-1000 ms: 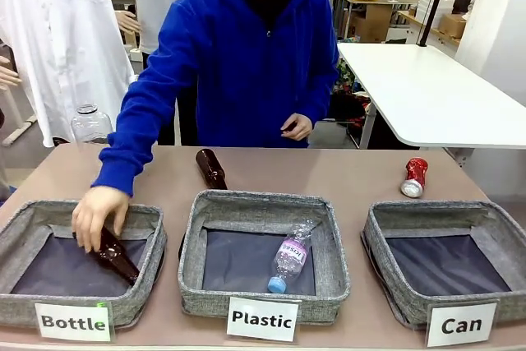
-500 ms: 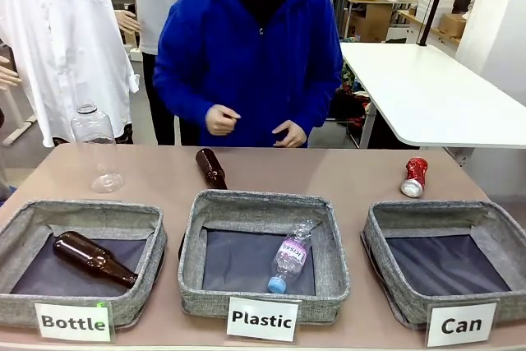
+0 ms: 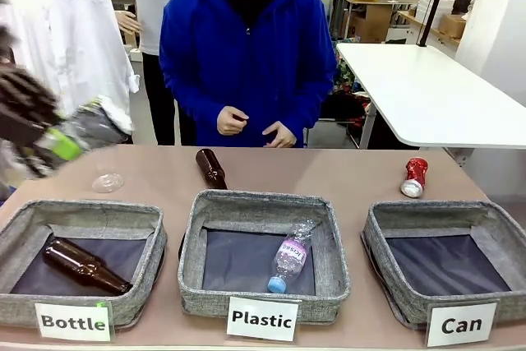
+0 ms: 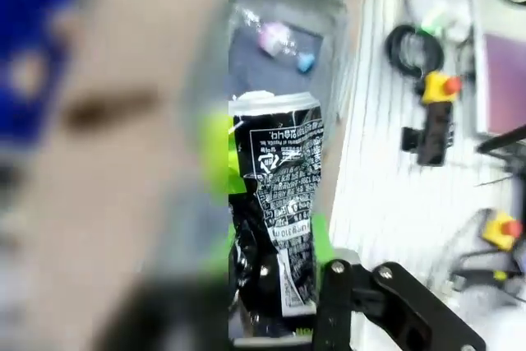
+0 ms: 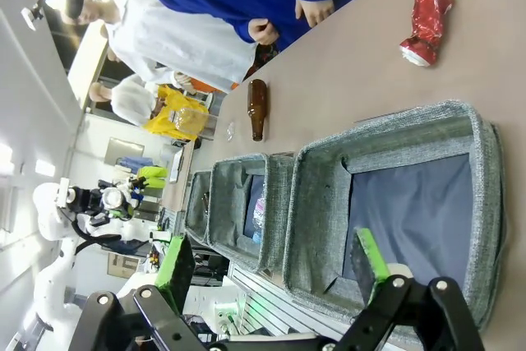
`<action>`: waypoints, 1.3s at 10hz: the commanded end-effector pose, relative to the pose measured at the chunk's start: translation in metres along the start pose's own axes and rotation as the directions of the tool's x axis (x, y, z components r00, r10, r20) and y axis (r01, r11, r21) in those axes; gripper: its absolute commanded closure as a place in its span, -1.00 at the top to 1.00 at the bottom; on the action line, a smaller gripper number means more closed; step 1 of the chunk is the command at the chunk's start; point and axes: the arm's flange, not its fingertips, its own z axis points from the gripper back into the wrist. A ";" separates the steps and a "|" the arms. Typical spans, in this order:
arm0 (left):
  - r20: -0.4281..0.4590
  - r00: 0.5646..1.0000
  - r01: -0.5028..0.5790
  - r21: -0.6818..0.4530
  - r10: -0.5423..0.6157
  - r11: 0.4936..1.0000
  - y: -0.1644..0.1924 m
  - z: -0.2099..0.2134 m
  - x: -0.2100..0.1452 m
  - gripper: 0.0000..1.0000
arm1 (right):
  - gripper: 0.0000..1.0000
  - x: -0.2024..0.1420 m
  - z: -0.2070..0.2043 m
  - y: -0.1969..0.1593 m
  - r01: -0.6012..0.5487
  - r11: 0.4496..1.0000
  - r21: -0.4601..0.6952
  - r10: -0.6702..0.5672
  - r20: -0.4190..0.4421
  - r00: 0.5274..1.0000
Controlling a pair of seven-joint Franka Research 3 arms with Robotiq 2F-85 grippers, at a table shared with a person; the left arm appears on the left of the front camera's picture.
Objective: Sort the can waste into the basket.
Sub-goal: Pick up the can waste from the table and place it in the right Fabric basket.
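My left gripper [image 3: 57, 141] hangs blurred in the air at the far left of the front view, above the table's back left. It is shut on a dented black-and-silver can [image 3: 89, 127]. In the left wrist view that can [image 4: 283, 162] stands between the green pads of the left gripper [image 4: 267, 228]. A crushed red can [image 3: 415, 177] lies on the table behind the grey basket labelled "Can" [image 3: 444, 210], which holds nothing. In the right wrist view my right gripper [image 5: 271, 273] is open over the near rim of this basket [image 5: 394, 125], with the red can [image 5: 427, 10] beyond it.
The "Plastic" basket [image 3: 263, 201] holds a clear bottle [image 3: 289, 257]. The "Bottle" basket [image 3: 82, 211] holds a brown bottle [image 3: 82, 265]. Another brown bottle [image 3: 211, 168] lies behind the middle basket. A clear bottle's base [image 3: 107, 181] shows at back left. The person's hands [image 3: 233, 121] are held at the waist.
My left gripper has swung into the front view at the far left with the can in it. The brown bottle in the "Bottle" basket has slid a little left.
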 end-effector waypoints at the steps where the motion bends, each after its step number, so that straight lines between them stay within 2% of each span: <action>1: -0.060 0.991 0.116 -0.064 -0.120 0.991 0.016 -0.054 0.054 -0.19 | 1.00 0.004 0.000 0.000 -0.025 0.999 0.021 0.024 0.022 0.999; 3: -0.121 0.973 0.188 -0.089 -0.198 0.978 0.010 -0.131 0.134 -0.19 | 1.00 0.004 0.000 0.000 -0.025 0.999 0.021 0.024 0.022 0.999; 6: -0.095 0.991 0.086 -0.089 -0.094 0.992 0.002 -0.209 0.215 -0.19 | 1.00 0.004 0.000 0.000 -0.025 0.999 0.021 0.024 0.022 0.999; 7: -0.116 0.990 0.067 -0.114 -0.080 0.991 -0.002 -0.228 0.229 -0.19 | 1.00 0.004 0.000 0.000 -0.025 0.999 0.021 0.024 0.022 0.999; 8: -0.227 0.970 0.027 -0.236 -0.083 0.971 0.006 -0.220 0.214 -0.19 | 1.00 0.004 0.000 0.000 -0.025 0.999 0.021 0.024 0.022 0.999; 9: -0.087 0.990 0.100 -0.122 -0.111 0.987 -0.003 -0.226 0.214 -0.19 | 1.00 0.004 0.000 0.000 -0.025 0.999 0.021 0.024 0.022 0.999; 11: -0.087 0.990 0.100 -0.122 -0.111 0.987 -0.003 -0.226 0.214 -0.19 | 1.00 0.004 0.000 0.000 -0.025 0.999 0.021 0.024 0.022 0.999; 12: -0.128 0.988 0.068 -0.152 -0.087 0.986 0.002 -0.235 0.220 -0.19 | 1.00 0.000 0.000 0.000 0.000 1.000 0.000 0.000 0.000 1.000; 13: -0.082 0.993 0.078 -0.111 -0.087 0.991 -0.009 -0.256 0.246 -0.19 | 1.00 -0.002 0.013 0.009 -0.013 0.998 -0.066 0.010 -0.041 0.999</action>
